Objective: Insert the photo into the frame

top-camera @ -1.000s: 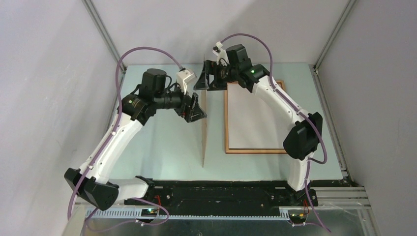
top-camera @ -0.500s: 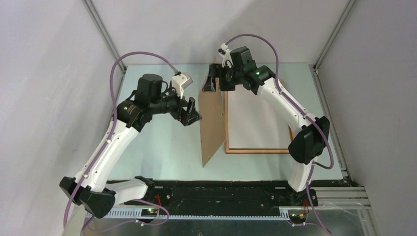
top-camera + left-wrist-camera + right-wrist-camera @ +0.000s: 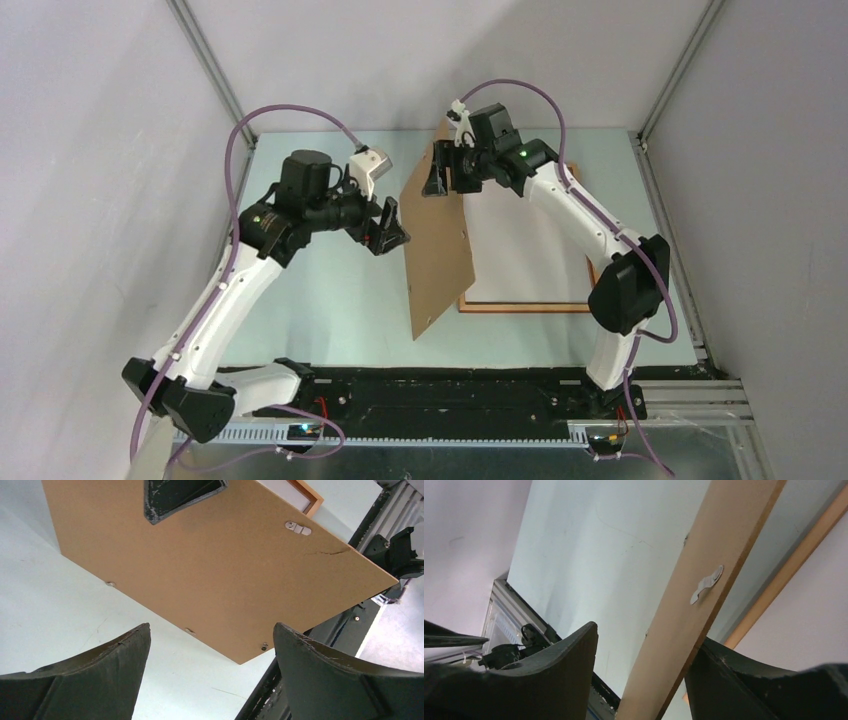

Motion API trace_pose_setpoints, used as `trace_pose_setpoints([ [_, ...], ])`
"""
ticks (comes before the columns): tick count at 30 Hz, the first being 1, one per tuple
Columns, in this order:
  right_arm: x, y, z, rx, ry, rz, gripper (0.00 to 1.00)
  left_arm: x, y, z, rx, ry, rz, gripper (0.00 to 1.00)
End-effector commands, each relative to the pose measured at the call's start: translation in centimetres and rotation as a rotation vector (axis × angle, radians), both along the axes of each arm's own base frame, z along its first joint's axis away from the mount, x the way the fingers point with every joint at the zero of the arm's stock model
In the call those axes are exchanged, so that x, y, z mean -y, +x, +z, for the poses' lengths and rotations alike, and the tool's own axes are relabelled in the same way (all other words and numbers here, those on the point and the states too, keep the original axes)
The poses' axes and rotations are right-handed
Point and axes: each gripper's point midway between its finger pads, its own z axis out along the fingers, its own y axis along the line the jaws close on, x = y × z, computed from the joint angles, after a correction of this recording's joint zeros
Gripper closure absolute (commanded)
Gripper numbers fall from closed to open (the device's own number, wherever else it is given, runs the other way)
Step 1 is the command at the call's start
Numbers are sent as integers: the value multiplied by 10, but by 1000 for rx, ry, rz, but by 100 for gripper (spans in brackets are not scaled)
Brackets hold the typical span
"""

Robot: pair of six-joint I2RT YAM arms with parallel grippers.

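Photo: the photo (image 3: 520, 255) is lying white back up inside the frame, on the right half of the table.
Frame: the frame (image 3: 525, 307) is lying flat, and its orange-brown rails are showing round the print on the near and right sides.
Backing board: the backing board (image 3: 435, 240) is standing on its near corner by the frame's left rail. It is tilting over the print without lying on it yet.
Right gripper: the right gripper (image 3: 440, 175) is straddling the board's upper edge, one finger on each face. The wrist view is showing a sliver of table beside one finger, so it is not pinching yet.
Left gripper: the left gripper (image 3: 390, 225) is hovering just left of the board with its fingers spread wide, touching nothing.
Step in hand: judging by the layout, the board is being lowered as the cover over the print.
Doing it well: the lower edge should be seating against the left rail while the top is being let down slowly. The small metal tabs (image 3: 298, 528) should be facing up, and the print should not be shifting.
Surface: the pale green table (image 3: 330, 280) is looking smooth and matte.
Room: plain grey walls (image 3: 100, 150) are enclosing the table on three sides.
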Motion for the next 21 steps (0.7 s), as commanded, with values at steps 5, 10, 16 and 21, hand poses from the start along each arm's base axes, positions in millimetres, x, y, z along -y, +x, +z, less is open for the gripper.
trace_pose_setpoints([
  [5,23,-13,15,99,-52,-7,46,-10,-3,7,83,23,18,3],
  [10,35,-10,8,100,-80,-36,63,-10,-2,7,82,23,19,3],
  [16,44,-6,7,98,-83,-61,80,-10,-2,5,81,27,21,3],
  [21,48,-4,10,103,-81,-71,79,-10,-2,4,77,28,21,3],
])
